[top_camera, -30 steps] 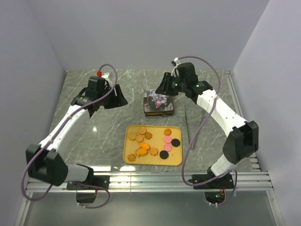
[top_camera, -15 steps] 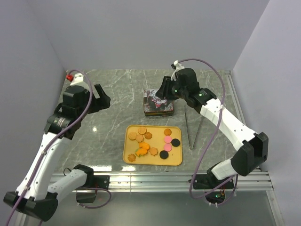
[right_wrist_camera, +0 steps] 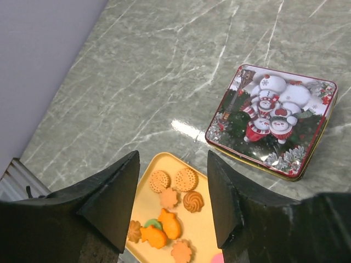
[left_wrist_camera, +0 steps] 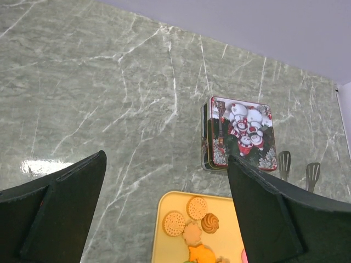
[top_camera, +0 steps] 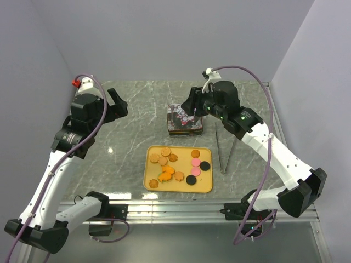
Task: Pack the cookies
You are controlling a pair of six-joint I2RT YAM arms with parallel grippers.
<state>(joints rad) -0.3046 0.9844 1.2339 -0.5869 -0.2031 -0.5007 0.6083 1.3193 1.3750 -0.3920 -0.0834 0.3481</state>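
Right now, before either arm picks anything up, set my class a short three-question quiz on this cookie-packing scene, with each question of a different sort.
1. True or false: the snowman tin stands with its lid off.
2. Where are the cookies? A) inside the tin B) on the yellow tray C) in a bowl
3. How many black cookies lie on the tray?

Key: 1 false, the lid is on. 2 B. 3 two.
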